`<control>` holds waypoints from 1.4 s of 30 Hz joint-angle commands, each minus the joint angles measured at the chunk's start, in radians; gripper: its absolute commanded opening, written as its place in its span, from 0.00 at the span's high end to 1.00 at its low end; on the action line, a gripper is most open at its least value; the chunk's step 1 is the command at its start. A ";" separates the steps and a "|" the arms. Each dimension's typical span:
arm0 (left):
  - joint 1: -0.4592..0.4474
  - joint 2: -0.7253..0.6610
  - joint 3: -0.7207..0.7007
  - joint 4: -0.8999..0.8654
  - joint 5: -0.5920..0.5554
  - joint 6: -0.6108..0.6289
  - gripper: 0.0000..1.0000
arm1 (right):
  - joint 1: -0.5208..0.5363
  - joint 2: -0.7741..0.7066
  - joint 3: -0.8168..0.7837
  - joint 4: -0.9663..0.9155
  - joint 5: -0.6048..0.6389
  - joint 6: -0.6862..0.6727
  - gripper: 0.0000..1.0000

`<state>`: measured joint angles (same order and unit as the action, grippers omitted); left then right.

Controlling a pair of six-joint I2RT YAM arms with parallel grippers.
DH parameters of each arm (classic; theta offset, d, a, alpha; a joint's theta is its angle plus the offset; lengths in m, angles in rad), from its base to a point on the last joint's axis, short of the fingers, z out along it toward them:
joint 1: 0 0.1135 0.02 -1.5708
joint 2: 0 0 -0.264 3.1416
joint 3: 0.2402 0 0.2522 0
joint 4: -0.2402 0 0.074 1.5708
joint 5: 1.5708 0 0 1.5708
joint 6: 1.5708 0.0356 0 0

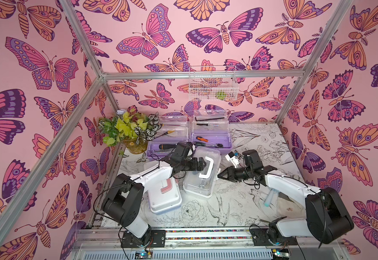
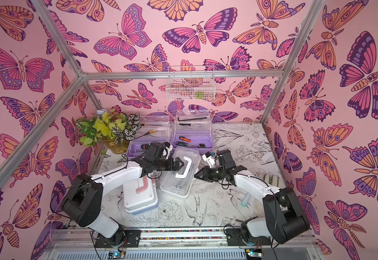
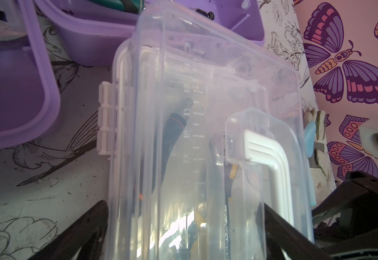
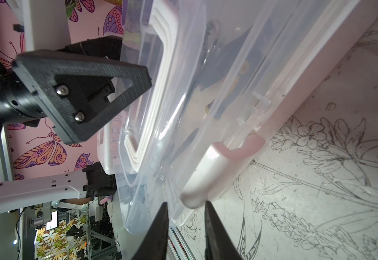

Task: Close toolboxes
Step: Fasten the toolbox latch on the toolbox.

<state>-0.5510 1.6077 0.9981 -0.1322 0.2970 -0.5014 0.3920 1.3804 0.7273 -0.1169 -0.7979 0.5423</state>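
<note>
**A:** From above, where does everything sit?

**B:** The clear-lidded toolbox point(image 1: 197, 186) lies askew in the middle of the table point(image 1: 251, 146), lid down. The pink-handled toolbox point(image 1: 167, 200) sits just beside it, also shut. One lilac toolbox point(image 1: 154, 150) and a second lilac toolbox point(image 1: 225, 146) stand at the back with lids raised (the only two open). The left gripper point(image 1: 202, 165) is at the white handle point(image 1: 211, 166). The right gripper point(image 1: 219, 176) is at the box's opposite edge.

**A:** Left wrist?

**B:** Its fingers point(image 3: 86, 229) are spread wide. The clear lid is beyond them, and they hold nothing.

**A:** Right wrist?

**B:** Its fingers point(image 4: 158, 231) are slightly apart, with the white latch point(image 4: 203, 175) just off their tips. I can't tell whether they touch it.
</note>
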 commanded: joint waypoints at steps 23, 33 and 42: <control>-0.015 0.063 -0.032 -0.123 0.017 -0.020 0.00 | 0.052 0.106 0.101 -0.049 0.147 0.000 0.75; -0.015 0.067 -0.029 -0.124 0.021 -0.022 0.01 | 0.075 0.147 0.109 -0.014 0.147 0.017 0.76; -0.019 0.079 -0.036 -0.101 0.062 -0.036 0.01 | 0.076 0.152 0.055 0.069 0.141 0.049 0.74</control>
<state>-0.5568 1.6138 1.0039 -0.1345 0.2909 -0.4904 0.4450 1.5059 0.8021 -0.1547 -0.6464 0.5697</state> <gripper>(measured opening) 0.996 0.262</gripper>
